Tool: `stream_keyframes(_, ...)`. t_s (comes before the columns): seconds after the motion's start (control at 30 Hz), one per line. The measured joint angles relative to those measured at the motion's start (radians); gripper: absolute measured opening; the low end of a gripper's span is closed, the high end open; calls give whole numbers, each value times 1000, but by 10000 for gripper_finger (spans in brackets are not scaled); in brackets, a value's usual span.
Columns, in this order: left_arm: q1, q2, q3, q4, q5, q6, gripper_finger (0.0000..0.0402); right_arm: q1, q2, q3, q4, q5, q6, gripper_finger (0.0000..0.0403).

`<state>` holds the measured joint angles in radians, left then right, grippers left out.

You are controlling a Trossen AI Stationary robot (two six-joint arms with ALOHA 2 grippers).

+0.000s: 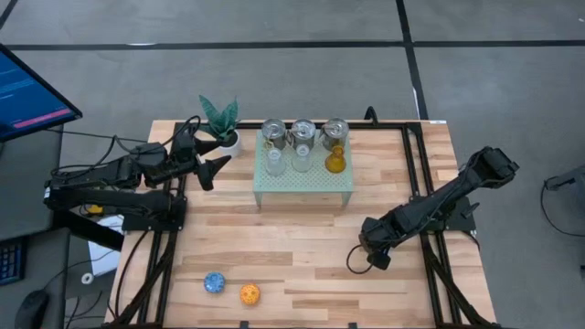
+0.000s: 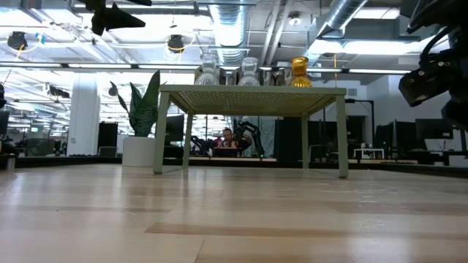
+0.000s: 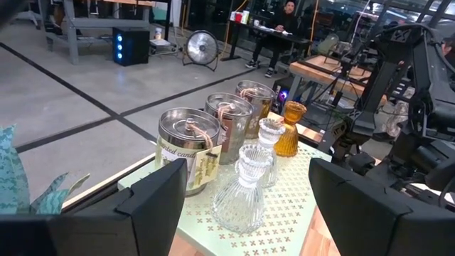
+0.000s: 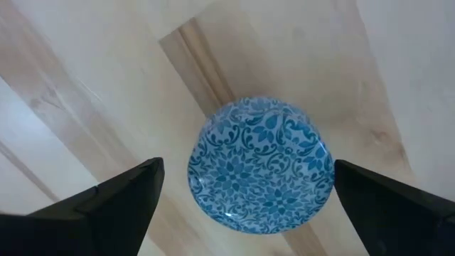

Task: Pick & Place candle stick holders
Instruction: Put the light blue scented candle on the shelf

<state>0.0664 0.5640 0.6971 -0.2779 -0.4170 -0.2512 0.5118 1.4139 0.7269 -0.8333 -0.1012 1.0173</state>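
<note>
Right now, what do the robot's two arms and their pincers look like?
Both arms are dark, nearly black, built from chunky jointed segments. The left arm has thin black cables trailing along it; the right arm has a black cable looping near its wrist. The left pincer and the right pincer each end in two broad, flat, matte black fingers with angular edges. No markings show.

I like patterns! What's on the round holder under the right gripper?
Blue flowers and leaves on the holder, best seen in the right wrist view.
</note>
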Motion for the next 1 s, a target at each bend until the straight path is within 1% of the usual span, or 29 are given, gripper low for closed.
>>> stream_keyframes(0.17, 0, 0, 0, -3, 0, 3, 296, 13, 7, 0, 4, 25, 11, 395)
stream_keyframes(0.27, 0, 0, 0, -6, 7, 3, 296, 16, 39, 0, 5, 29, 9, 393)
stream_keyframes(0.47, 0, 0, 0, -14, 9, 3, 296, 38, 123, 0, 66, 27, -3, 391)
stream_keyframes(0.57, 0, 0, 0, -14, 9, 3, 296, 39, 142, 5, 69, 23, -3, 386)
stream_keyframes(0.7, 0, 0, 0, -15, 8, 3, 296, 36, 141, 4, 71, 23, 1, 362)
stream_keyframes(0.9, 0, 0, 0, -20, 8, 3, 296, 36, 135, 2, 72, 23, 13, 302)
stream_keyframes(1.0, 0, 0, 0, -21, 8, 3, 296, 36, 135, 2, 72, 22, 14, 284)
